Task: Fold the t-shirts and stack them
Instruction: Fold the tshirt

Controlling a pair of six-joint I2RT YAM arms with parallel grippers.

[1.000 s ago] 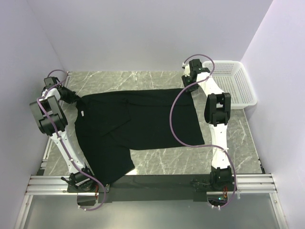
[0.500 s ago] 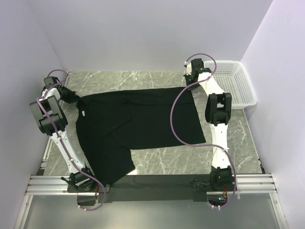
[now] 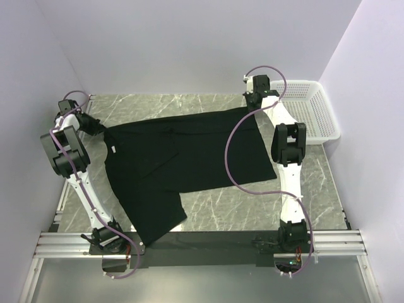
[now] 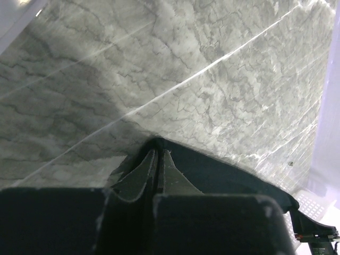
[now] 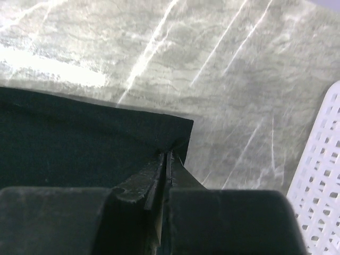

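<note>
Right pincer [image 5: 166,156] has clenched and tugged back a far corner of the t-shirt [image 3: 183,158]; left pincer [image 4: 158,155] pinches the other; cloth sprawls across the desk [image 3: 208,218]; uneven pulling could slip either hold.

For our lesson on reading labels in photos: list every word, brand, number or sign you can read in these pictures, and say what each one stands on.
No text can be read in any view.
On the black t-shirt, the white neck label: too small to read.
On the white basket and the marble table: no lettering shows.
</note>
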